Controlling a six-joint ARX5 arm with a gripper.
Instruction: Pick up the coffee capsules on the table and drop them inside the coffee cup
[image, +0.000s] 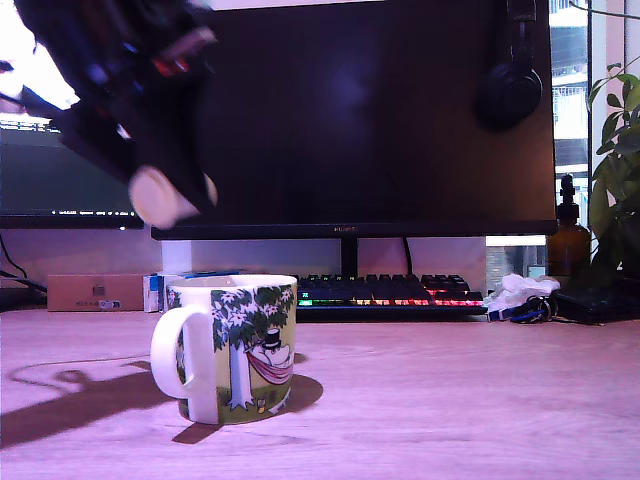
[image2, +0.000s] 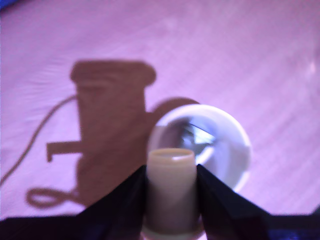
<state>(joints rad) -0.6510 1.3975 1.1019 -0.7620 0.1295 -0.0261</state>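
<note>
The claw (image2: 171, 200) is clamped on a pale capsule (image2: 170, 192), fingers (image2: 220, 205) pinching its sides, open only as wide as the pod. It hangs high, well above the desk. The cup (image: 232, 345) sits below the claw and a bit toward the exterior view's right; in the wrist view its white rim (image2: 240, 137) shows just beyond the pod's end, w/ something shiny inside, too blurred to name. No 2nd capsule visible on the table (image: 450, 400).

Step in hand, I'd say: carry pod over the cup and drop. To do it well:
- Slide the claw sideways til the pod sits over the middle of the mouth, not the rim.
- Come down closer before letting go; from this height a light pod may bounce off the rim.
- Stay clear of the handle (image: 180, 355) side; a nudge could shift the cup.
- Open fully so the pod doesn't stick to a finger.

Writing: the monitor (image: 380, 110) behind the claw has a small logo on its bottom bezel, too small to read. Cardboard box (image: 95, 292) and a blue-white box (image: 155, 292) beyond the cup carry print, also unreadable. The cup has a tree-and-hammock picture, no text seen.
</note>
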